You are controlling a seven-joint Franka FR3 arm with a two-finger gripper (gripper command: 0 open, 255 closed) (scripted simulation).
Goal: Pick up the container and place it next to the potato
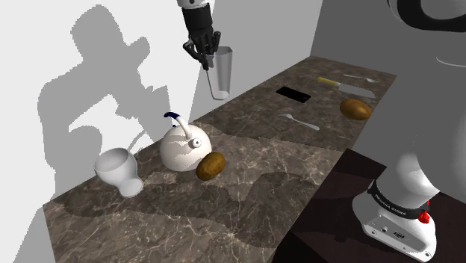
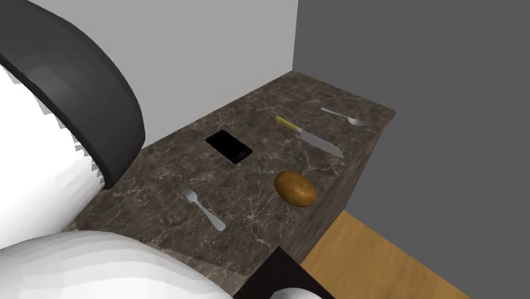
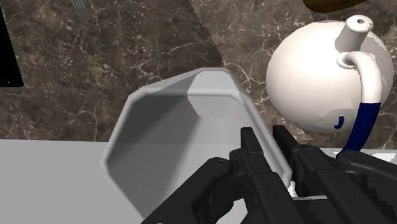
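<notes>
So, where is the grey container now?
In the shoulder view the container hangs over the counter by the wall, clasped by the gripper, up and right of the white teapot.

**Shoulder view:** the arm (image 1: 196, 6) is cut by the top edge just above the pincer (image 1: 206, 61). The pincer's fingers cover part of the rim of the container (image 1: 222, 75). A potato (image 1: 211, 166) masks the lower flank of the teapot (image 1: 183, 148).

**Second exterior view:** the arm's white and dark casing hides the left portion of the bench (image 2: 170, 178).

**Wrist view:** the potato beside the teapot, a fork (image 3: 79, 6) and a black slab (image 3: 7, 51) are clipped at the edges. The pincer covers part of the container's near wall.
</notes>
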